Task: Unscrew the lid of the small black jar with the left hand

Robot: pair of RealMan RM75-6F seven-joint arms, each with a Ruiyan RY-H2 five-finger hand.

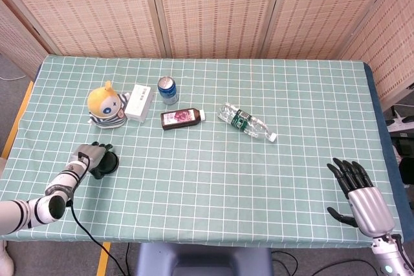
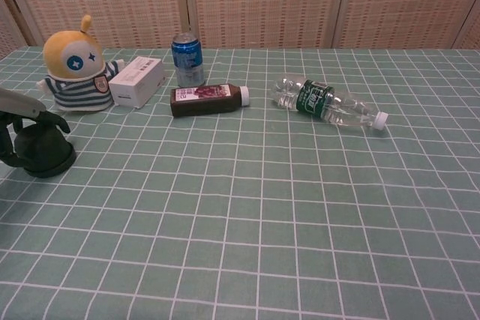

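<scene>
The small black jar (image 1: 110, 164) (image 2: 45, 154) stands near the table's front left edge, in front of the toy. My left hand (image 1: 89, 158) (image 2: 16, 104) lies over its top. Dark fingers (image 2: 49, 119) curl down around the lid on both sides and leave most of it in view, so the hand grips the lid. Over the table's front right corner my right hand (image 1: 358, 190) hangs open with spread fingers, holding nothing. It shows only in the head view.
Behind the jar sit a yellow striped toy (image 1: 106, 104), a white box (image 1: 140, 102) and a blue can (image 1: 167, 89). A dark juice bottle (image 1: 181, 118) and a clear water bottle (image 1: 247, 121) lie mid-table. A black cable (image 1: 83, 227) trails from the left arm.
</scene>
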